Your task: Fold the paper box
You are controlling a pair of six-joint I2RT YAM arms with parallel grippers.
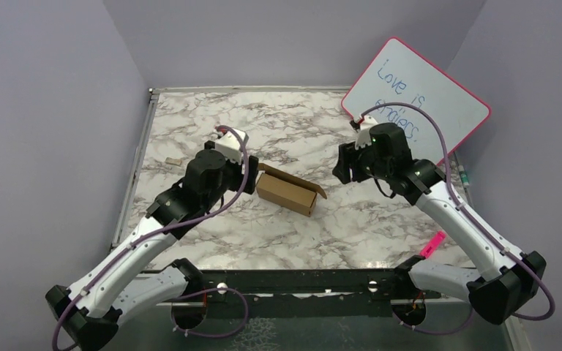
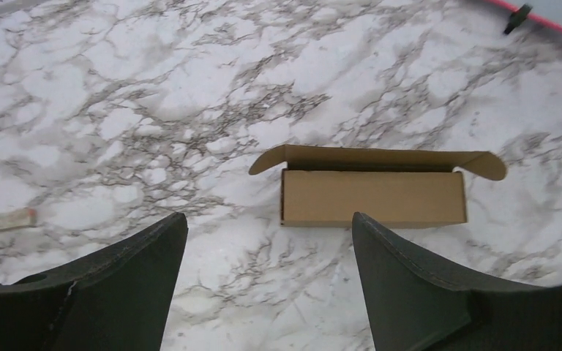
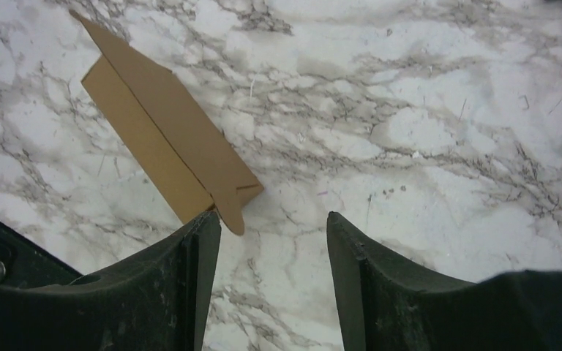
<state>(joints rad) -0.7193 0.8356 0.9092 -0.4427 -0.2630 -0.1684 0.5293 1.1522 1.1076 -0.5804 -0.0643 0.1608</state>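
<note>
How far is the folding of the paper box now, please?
Done: the paper box stands as an oblong box with walls up. In hand: nothing; left gripper and right gripper are open, holding nothing. Left: its lid flap is open and must be closed.

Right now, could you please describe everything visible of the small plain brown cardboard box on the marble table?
The small oblong brown cardboard box is unmarked and already formed. It rests flat near the middle of the white marble table. Its long lid flap stands open, with rounded tabs at both ends. Only the table touches it.
</note>
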